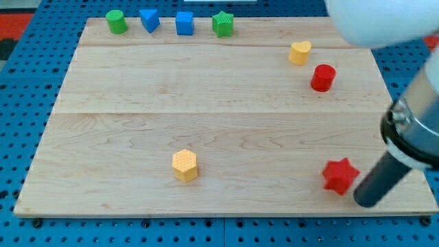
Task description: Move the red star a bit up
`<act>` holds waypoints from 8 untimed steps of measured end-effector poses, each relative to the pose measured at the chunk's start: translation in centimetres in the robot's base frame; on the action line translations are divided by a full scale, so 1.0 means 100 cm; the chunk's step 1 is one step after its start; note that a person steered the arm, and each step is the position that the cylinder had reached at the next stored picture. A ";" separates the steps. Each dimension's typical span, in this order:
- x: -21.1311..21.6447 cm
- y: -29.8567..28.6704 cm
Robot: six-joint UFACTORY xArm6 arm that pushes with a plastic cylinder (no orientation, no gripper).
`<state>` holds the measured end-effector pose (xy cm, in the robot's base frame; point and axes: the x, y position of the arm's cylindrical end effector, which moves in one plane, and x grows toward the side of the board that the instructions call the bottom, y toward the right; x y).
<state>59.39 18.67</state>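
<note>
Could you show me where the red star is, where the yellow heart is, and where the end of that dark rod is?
red star [340,175], camera view, middle of its top face.
yellow heart [299,52], camera view, middle of its top face.
my tip [363,202], camera view, the rod's very end, just right of the star.

Bright, even light, soft short shadows under blocks; the near arm [384,20] looms blurred at the view's top right.
</note>
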 end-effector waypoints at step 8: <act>-0.035 -0.043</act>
